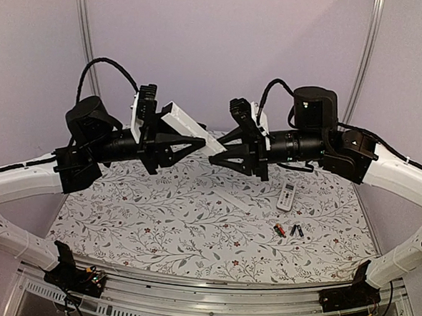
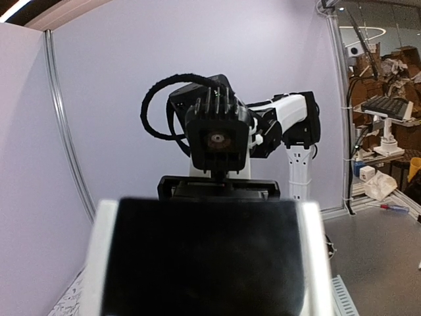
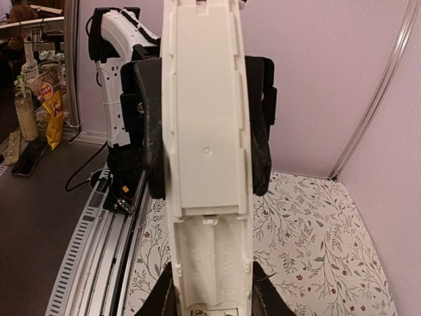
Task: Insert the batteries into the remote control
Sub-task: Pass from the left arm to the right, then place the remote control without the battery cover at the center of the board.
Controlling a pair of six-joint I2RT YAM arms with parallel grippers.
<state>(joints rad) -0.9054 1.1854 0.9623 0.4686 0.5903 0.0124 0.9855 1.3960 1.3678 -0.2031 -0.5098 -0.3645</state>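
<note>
three batteries (image 1: 290, 230), one reddish and two dark as far as can be counted, lie loose and close together on the patterned table (image 1: 156, 226) toward its right side. they sit just nearer the arm bases than a small remote (image 1: 287, 197), which also rests on the table. none is in a gripper and none shows inside a remote, so loading itself is judged not yet begun.

stage in hand: two-arm hold of the white remote (image 1: 179, 117). it is raised well above the table between the arms, sloping down toward the right arm.

1. left gripper (image 1: 196, 140): closed on the white remote near mid-length. the right wrist view shows its black fingers (image 3: 148, 125) pressed against both long edges.
2. right gripper (image 3: 214, 299): its fingers flank the lower end of the same remote and appear to touch both edges. it is judged closed on it, jaws narrowed to the body's width.

container status: the only container concerned is the white remote's battery bay. the right wrist view faces the pale back, where the body's edge ends above an open battery bay with lettering on its floor. no cell shows there. a thin white strip (image 1: 231, 200) lies on the table left of the small remote. it may be a cover, but it is too small to confirm.

left to do, as judged: pick up each cell, seat it, refit the cover.
</note>
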